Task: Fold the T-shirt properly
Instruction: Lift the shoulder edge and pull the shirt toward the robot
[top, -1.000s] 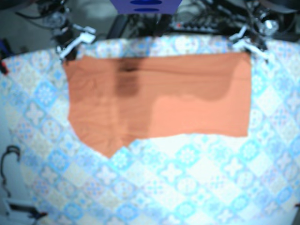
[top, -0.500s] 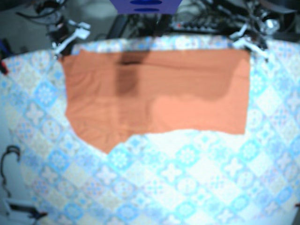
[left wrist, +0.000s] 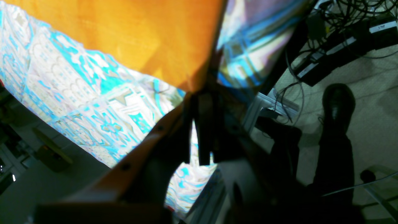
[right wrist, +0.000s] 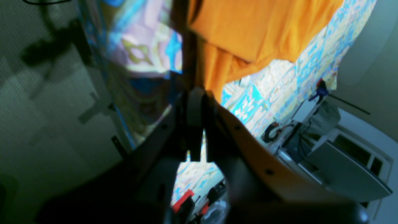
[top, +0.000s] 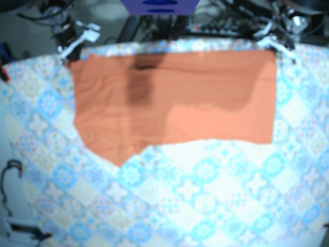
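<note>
Over the last second I watch the T-shirt [top: 175,98] slide toward the arms' side of the counter [top: 205,200]. Its far hem lay a little in from the edge and now sits nearer the rim. The near edge and the pointed flap on the right arm's side have crept up the pattern by about the same amount, so the cloth has travelled as one sheet rather than bunching. Both far corners are doing the pulling. The left hand [left wrist: 200,95] has its fingers pressed together on a corner of the orange fabric, which narrows to a point right where they meet. The right hand [right wrist: 195,93] is likewise closed on its corner, with cloth hanging in a fold just above the pinch. From above, the shirt lies flat and roughly rectangular across the far half of the counter, with a paler patch out of the shadow toward the left arm's side and that one flap poking out toward the near side. I read the drag as a smoothing and squaring step: the tension has taken up the slack, and the hem is now closer to the counter's edge. Much farther and the corners go over the rim, so I judge the pull about done. The next fold probably has to deal with the stray flap.
</note>
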Controlling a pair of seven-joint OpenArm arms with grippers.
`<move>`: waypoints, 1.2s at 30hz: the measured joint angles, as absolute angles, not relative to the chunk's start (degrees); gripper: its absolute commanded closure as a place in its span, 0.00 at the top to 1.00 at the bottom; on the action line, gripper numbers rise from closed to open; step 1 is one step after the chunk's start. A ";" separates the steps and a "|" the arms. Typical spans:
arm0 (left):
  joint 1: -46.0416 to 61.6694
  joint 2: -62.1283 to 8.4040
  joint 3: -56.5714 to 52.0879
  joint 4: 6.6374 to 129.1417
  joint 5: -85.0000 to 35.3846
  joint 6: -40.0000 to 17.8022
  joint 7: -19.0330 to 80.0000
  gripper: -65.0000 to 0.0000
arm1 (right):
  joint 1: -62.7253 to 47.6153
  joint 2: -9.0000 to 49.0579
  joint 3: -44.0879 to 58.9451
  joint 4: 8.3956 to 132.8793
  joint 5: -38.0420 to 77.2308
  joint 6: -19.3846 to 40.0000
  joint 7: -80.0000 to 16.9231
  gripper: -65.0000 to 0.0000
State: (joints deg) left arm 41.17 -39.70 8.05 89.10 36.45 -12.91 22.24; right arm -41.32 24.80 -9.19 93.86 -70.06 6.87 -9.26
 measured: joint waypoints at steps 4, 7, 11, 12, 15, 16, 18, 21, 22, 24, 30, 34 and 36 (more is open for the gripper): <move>41.58 -39.70 8.01 89.10 36.58 -12.69 22.06 0.00 | -42.61 24.64 -9.21 93.86 -70.06 6.94 -9.26 0.00; 41.58 -39.70 8.01 89.10 36.58 -12.69 22.06 0.00 | -43.42 24.67 -9.21 93.89 -70.06 6.87 -9.23 0.00; 42.28 -39.72 8.01 89.17 36.60 -12.47 22.04 0.00 | -43.97 24.62 -9.21 93.86 -70.06 6.87 -9.21 0.00; 42.41 -39.72 8.01 89.17 36.60 -12.38 22.04 0.00 | -44.14 24.64 -9.21 93.86 -70.06 6.85 -9.19 0.00; 42.54 -39.72 8.01 89.17 36.60 -12.29 22.04 0.00 | -44.64 24.64 -9.21 93.89 -70.06 6.87 -9.23 0.00; 42.57 -39.72 8.01 89.17 36.60 -12.29 22.06 0.00 | -44.77 24.62 -9.28 93.89 -70.06 6.87 -9.23 0.00; 42.59 -39.72 8.01 89.19 36.60 -12.27 22.06 0.00 | -44.80 24.62 -9.32 93.86 -70.06 6.87 -9.23 0.00; 42.61 -39.72 8.01 89.21 36.60 -12.29 22.06 0.00 | -44.77 24.62 -9.37 93.86 -70.06 6.87 -9.23 0.00; 42.68 -39.72 8.01 89.21 36.60 -12.29 22.06 0.00 | -44.80 24.62 -9.37 93.86 -70.06 6.87 -9.26 0.00; 43.38 -39.72 7.88 89.27 36.62 -12.27 22.06 0.00 | -44.77 24.60 -9.37 93.80 -70.06 6.87 -9.23 0.00; 44.16 -39.70 7.90 89.32 36.84 -12.45 22.26 0.00 | -44.80 24.62 -9.37 93.76 -70.06 6.87 -9.26 0.00; 44.12 -39.70 7.90 89.32 36.80 -12.49 22.28 0.00 | -44.80 24.62 -9.37 93.76 -70.06 6.87 -9.26 0.00; 44.12 -39.68 7.90 89.32 36.82 -12.47 22.28 0.00 | -44.77 24.62 -9.39 93.76 -70.06 6.87 -9.26 0.00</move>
State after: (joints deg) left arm 44.12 -39.68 7.90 89.32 36.82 -12.47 22.28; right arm -44.77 24.62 -9.39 93.76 -70.06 6.87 -9.26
